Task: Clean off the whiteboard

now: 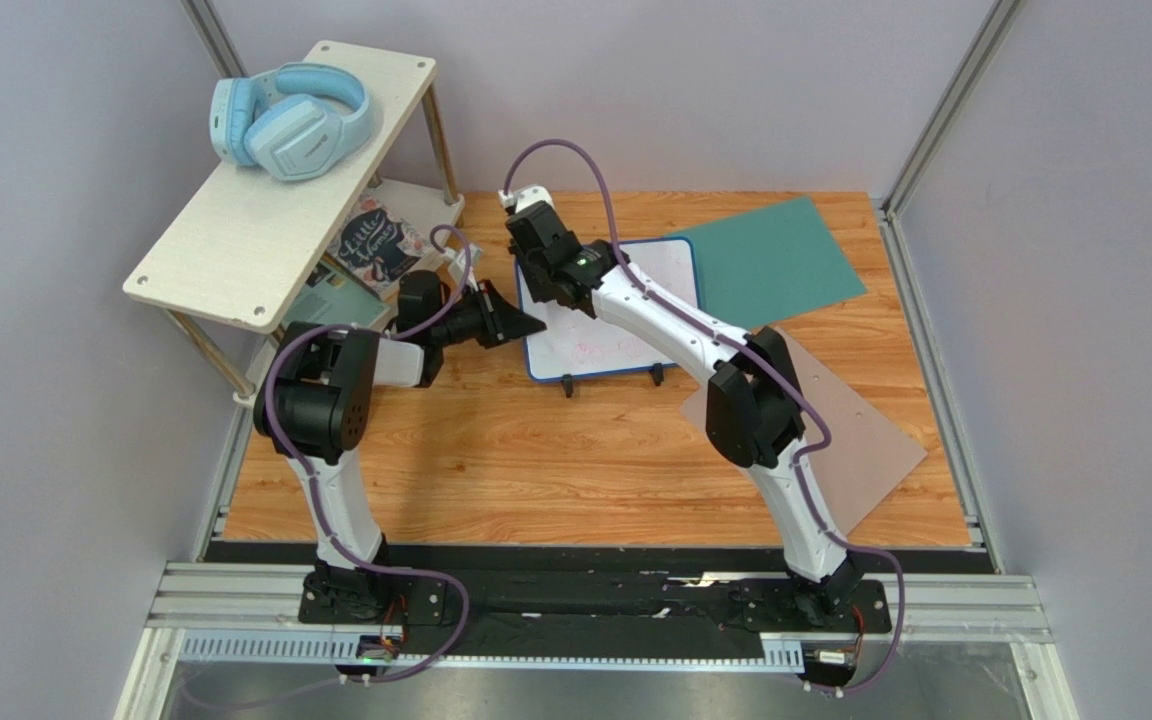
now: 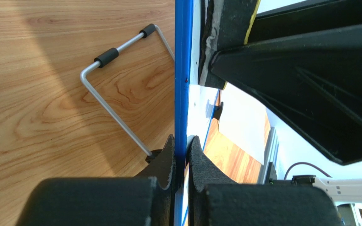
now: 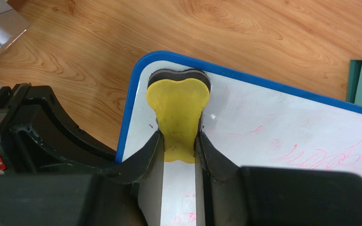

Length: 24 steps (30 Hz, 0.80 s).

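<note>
The whiteboard [image 1: 605,353] stands tilted on its wire stand [image 2: 117,108] at the middle of the wooden table. My left gripper [image 2: 181,141] is shut on its blue frame [image 2: 183,70] at the left edge [image 1: 527,321]. My right gripper [image 3: 179,139] is shut on a yellow eraser [image 3: 178,108] with a dark felt base. The eraser is pressed against the white face [image 3: 272,127] near a rounded corner. Pink scribbles [image 3: 320,157] show to the right of the eraser, and more lie between the fingers. From above, the right gripper [image 1: 555,288] hides the eraser.
A white shelf [image 1: 267,210] with blue headphones [image 1: 289,120] stands at the back left, with a patterned card [image 1: 372,248] beneath it. A teal sheet [image 1: 770,258] lies behind the board on the right. A grey-brown sheet [image 1: 868,435] lies on the right.
</note>
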### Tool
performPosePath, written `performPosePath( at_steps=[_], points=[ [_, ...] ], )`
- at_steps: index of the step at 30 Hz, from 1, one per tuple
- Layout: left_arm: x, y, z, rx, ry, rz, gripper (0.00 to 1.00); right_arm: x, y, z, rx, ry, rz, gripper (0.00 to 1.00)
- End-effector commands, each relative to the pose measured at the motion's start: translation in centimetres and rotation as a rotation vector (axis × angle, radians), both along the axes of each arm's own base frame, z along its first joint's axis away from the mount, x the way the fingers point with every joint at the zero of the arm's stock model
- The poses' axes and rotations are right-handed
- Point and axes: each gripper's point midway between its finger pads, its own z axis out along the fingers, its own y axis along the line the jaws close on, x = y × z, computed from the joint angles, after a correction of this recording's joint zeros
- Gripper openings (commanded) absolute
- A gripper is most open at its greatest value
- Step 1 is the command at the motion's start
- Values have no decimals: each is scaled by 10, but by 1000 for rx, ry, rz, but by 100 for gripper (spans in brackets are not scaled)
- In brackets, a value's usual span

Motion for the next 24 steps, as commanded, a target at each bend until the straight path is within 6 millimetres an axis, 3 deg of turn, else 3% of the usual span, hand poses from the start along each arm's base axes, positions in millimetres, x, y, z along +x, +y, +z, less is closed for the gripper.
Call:
performPosePath(
  at_steps=[1, 3, 6, 9, 13, 16, 19, 24],
  points=[
    [0, 4, -22, 78, -12, 21, 0, 29, -76, -48, -89, 59, -190, 0],
    [0, 4, -21, 78, -13, 21, 0, 34, -97, -48, -84, 62, -235, 0],
    [0, 4, -21, 79, -13, 24, 0, 44, -144, -56, -96, 79, -323, 0],
    [0, 4, -22, 80, -10, 25, 0, 46, -175, -68, -113, 106, -376, 0],
    [0, 4, -22, 81, -9, 27, 0, 43, -202, -78, -121, 137, -427, 0],
    [0, 4, -21, 82, -10, 26, 0, 40, -201, -87, -103, 177, -385, 0],
    [0, 4, -23, 83, -4, 28, 0, 36, -184, -87, -52, 209, -309, 0],
    [0, 4, -23, 82, -6, 28, 0, 18, -130, -76, 27, 211, -120, 0]
  ],
)
